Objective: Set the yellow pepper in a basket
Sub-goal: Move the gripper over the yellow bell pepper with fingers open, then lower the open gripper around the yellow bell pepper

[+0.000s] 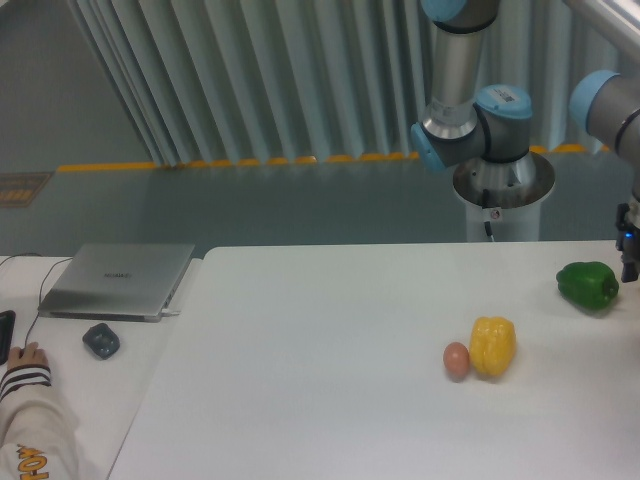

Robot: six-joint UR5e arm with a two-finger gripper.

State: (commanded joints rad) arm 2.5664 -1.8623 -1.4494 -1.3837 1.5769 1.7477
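Observation:
The yellow pepper [493,346] lies on the white table [330,380], right of centre, with a small brownish egg [456,360] touching its left side. No basket is in view. At the right edge only a dark sliver of my gripper [631,246] shows, hanging above the table just right of a green pepper [587,285]. Its fingers are cut off by the frame, so their state is unreadable. It is well to the right of and behind the yellow pepper.
The arm's base [503,185] stands behind the table's far edge. On a side table to the left are a closed laptop [118,280], a dark mouse-like object [100,341] and a person's hand and sleeve [28,395].

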